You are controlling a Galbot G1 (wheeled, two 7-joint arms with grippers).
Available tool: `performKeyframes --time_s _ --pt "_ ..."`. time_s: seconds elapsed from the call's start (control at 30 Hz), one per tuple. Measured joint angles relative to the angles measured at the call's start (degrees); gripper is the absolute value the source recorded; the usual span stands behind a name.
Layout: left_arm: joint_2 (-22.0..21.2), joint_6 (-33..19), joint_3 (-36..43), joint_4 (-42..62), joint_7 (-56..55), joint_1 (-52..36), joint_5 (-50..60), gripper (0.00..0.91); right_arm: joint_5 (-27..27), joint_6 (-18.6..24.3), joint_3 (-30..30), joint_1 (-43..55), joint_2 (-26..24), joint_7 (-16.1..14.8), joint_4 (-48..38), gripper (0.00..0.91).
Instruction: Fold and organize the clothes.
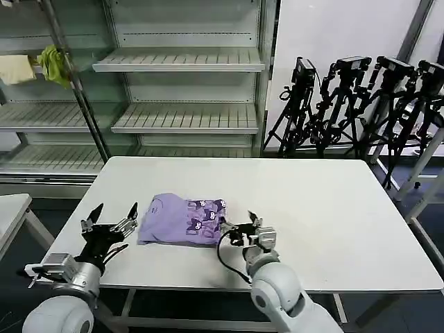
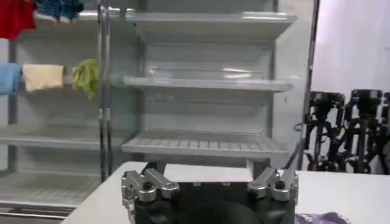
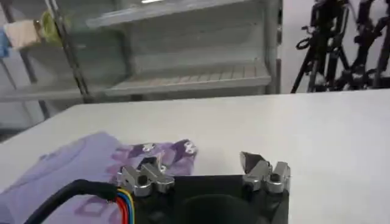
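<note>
Lavender T-shirt [image 1: 182, 220] is lying folded into a compact bundle on the white table [image 1: 333, 208], toward the near edge and a little to the robot's left of the table's middle. Its plain side is facing up on the left part, while the darker purple-and-white cartoon print is showing on the right part. In the right wrist view the same T-shirt [image 3: 91, 161] is spreading across the tabletop just ahead of the fingers, print side nearest them.

Left gripper [image 1: 111, 217] is hovering at the near left corner of the table, just beside the T-shirt's left edge, its dark fingers standing well apart and gripping nothing. In the left wrist view the left gripper [image 2: 210, 176] is showing two metal-tipped fingers spread wide, with a sliver of purple fabric at the frame's lower corner.

Right gripper [image 1: 239, 225] is sitting low over the table at the T-shirt's right edge, very near or touching the printed fabric; contact cannot be judged. Its fingers are parted and nothing is clamped between them, as the right wrist view of the right gripper [image 3: 204, 173] is confirming.

Metal shelving [image 1: 184, 83] is standing behind the table, with a yellow-green cloth [image 1: 54, 64] and a cream cloth [image 1: 15, 68] hanging at its left. Camera tripods [image 1: 361, 104] are clustering at the right rear.
</note>
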Motion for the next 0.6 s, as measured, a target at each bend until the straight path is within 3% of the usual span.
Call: performKeyframes --time_s 0.57,0.6 --pt "-0.69 -0.44 -1.25 -0.80 0.23 1.54 0.43 0.907 0.88 -0.39 -2.35 -0.56 2.28 -0.56 -3.66 0.907" --pt "-0.66 -0.49 -1.39 -0.81 0.26 1.60 0.44 0.907 0.87 -0.39 -2.36 -0.59 2.40 -0.62 -3.78 0.856"
